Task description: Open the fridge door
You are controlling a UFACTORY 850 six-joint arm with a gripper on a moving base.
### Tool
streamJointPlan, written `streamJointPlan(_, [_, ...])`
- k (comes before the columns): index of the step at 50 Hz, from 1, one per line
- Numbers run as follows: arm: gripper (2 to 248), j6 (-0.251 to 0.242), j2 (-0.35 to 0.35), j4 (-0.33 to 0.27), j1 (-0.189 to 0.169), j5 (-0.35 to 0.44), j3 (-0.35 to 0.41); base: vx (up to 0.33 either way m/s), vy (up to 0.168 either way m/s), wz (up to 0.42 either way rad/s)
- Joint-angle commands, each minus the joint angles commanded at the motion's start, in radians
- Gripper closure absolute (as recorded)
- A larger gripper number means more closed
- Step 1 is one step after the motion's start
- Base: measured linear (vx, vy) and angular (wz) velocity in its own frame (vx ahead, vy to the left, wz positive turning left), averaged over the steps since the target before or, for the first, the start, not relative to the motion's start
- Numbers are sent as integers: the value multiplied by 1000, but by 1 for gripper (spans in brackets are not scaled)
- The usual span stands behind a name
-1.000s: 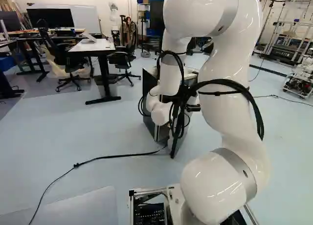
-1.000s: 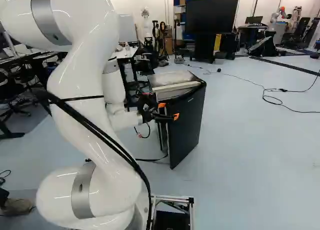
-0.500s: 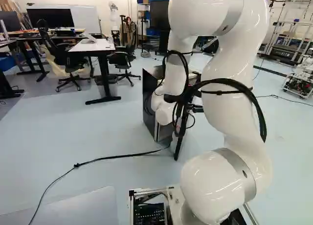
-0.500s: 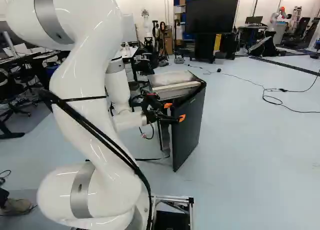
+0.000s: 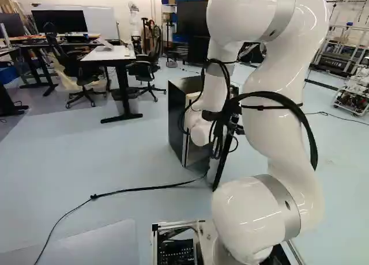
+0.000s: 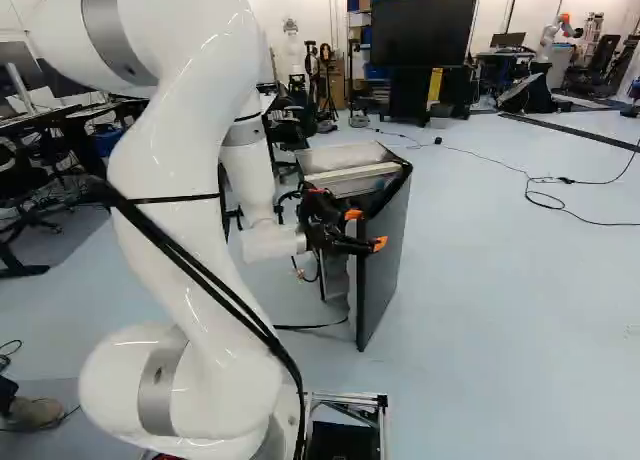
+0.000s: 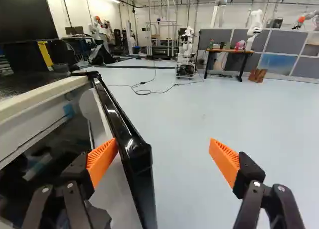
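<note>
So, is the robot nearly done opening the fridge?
Partly done: the fridge door is already ajar, and the wrist view shows some of the inside. Right now the open gripper has one orange pad at the door's inner side, probably pushing. Left, I think: swinging it wider, then moving the arm away.
</note>
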Motion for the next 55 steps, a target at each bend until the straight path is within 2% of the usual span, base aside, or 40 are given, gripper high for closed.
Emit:
streamJointPlan(21, [3,0,-17,0,-95,0,-28,0,0,0])
streamJointPlan(55, [3,0,-79,0,-242,0,-128,0,0,0])
